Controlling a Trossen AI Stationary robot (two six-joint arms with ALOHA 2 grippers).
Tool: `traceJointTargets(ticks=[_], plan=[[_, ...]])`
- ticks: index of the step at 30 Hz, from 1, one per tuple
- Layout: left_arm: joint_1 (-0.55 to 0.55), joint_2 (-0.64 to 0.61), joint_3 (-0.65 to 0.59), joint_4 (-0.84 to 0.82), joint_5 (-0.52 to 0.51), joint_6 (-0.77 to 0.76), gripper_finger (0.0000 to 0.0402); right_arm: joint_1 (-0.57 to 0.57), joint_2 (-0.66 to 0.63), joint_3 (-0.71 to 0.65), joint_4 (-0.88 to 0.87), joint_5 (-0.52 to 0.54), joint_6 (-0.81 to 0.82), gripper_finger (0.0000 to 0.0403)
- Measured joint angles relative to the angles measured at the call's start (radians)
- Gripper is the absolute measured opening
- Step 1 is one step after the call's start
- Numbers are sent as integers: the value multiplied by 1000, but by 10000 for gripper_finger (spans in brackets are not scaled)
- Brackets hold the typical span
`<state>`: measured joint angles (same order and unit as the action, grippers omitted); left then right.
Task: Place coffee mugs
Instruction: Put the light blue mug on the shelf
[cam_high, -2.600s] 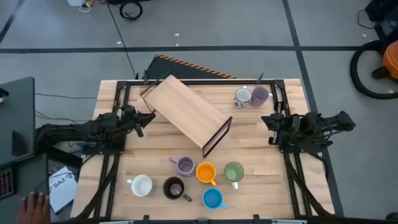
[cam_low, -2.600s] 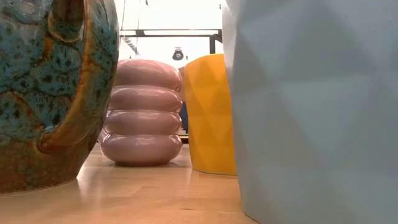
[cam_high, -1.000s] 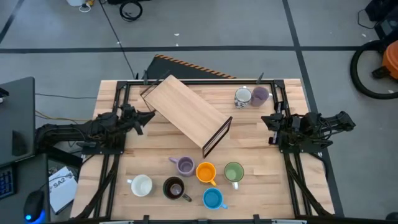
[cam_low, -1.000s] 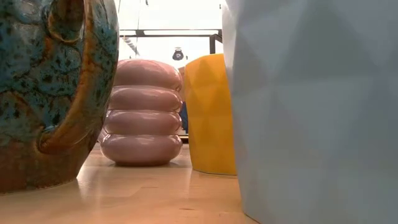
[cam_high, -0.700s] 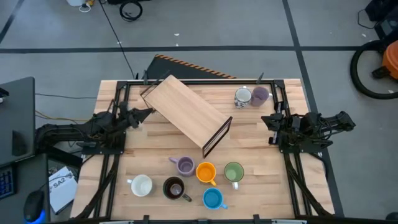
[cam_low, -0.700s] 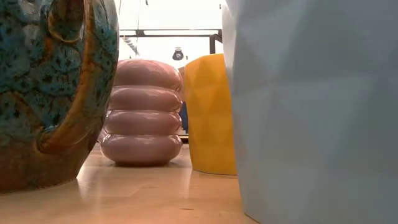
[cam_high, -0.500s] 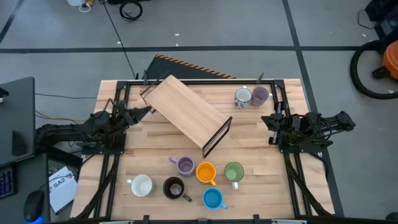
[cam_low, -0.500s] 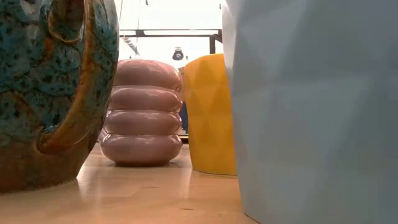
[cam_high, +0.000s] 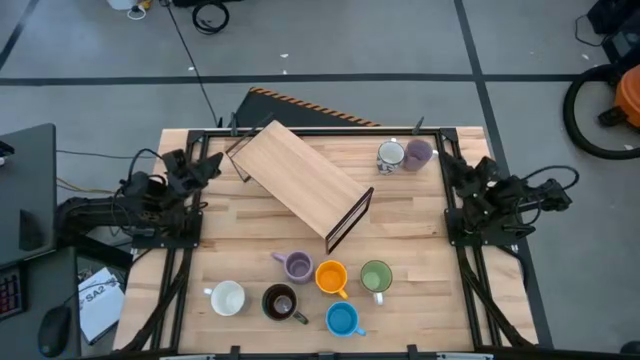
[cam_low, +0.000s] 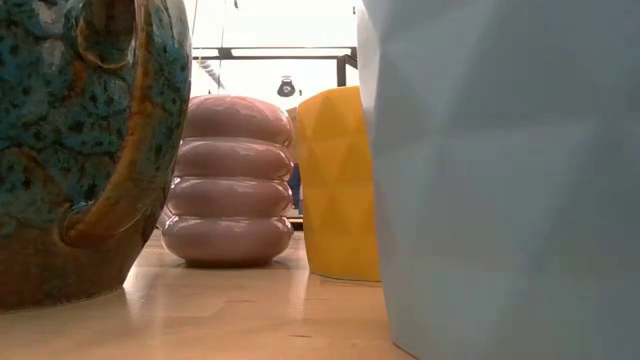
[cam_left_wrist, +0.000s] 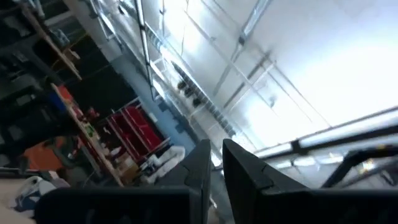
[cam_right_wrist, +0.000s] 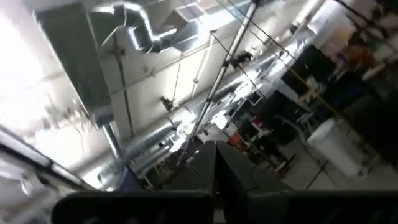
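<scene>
Six mugs stand upright on their bases near the table's near edge: lilac (cam_high: 297, 265), orange (cam_high: 331, 277), green (cam_high: 376, 276), white (cam_high: 227, 298), dark brown (cam_high: 280, 302) and blue (cam_high: 342, 319). Another white mug (cam_high: 390, 155) and another lilac mug (cam_high: 418, 152) stand at the far right. The low view shows the brown mug (cam_low: 80, 150), the ribbed lilac mug (cam_low: 228, 180), the orange mug (cam_low: 340, 185) and the blue mug (cam_low: 500, 180) close up. My left gripper (cam_high: 205, 163) (cam_left_wrist: 216, 171) is slightly open at the left edge. My right gripper (cam_high: 447, 165) (cam_right_wrist: 214, 162) is shut at the right edge. Both wrist views look at the ceiling.
A wooden board on a black metal frame (cam_high: 300, 185) lies slantwise across the table's middle, between the arms, beyond the near mugs. Bare tabletop (cam_high: 420, 235) lies in front of the right arm. Black frame rails run along both table sides.
Both grippers have drawn back from the table's middle and swung toward the far edge, the left one toward the left edge, the right one toward the right edge. The mugs and the wooden board have stayed in place.
</scene>
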<state>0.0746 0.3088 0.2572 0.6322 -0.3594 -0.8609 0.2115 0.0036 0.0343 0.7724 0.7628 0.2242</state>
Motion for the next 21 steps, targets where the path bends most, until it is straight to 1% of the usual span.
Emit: traceJointTargets(ticks=[3, 7, 9, 12, 16, 18, 21], plan=[[0, 59, 88, -90, 28, 19, 48, 0, 11, 45, -106, -14, 89, 16], [0, 130, 209, -290, 82, 34, 48, 0, 56, 129, -274, -57, 197, 16], [0, 158, 255, -392, 114, 33, 48, 0, 95, 173, -330, -80, 243, 16], [0, 206, 317, -504, 162, 9, 48, 0, 160, 240, -374, -110, 305, 16], [0, 269, 403, -662, 220, 9, 48, 0, 255, 319, -369, -164, 375, 16], [0, 300, 452, -740, 246, 13, 49, -3, 292, 347, -309, -204, 348, 16], [0, 348, 529, -839, 283, 19, 61, -5, 324, 377, -220, -285, 181, 16]])
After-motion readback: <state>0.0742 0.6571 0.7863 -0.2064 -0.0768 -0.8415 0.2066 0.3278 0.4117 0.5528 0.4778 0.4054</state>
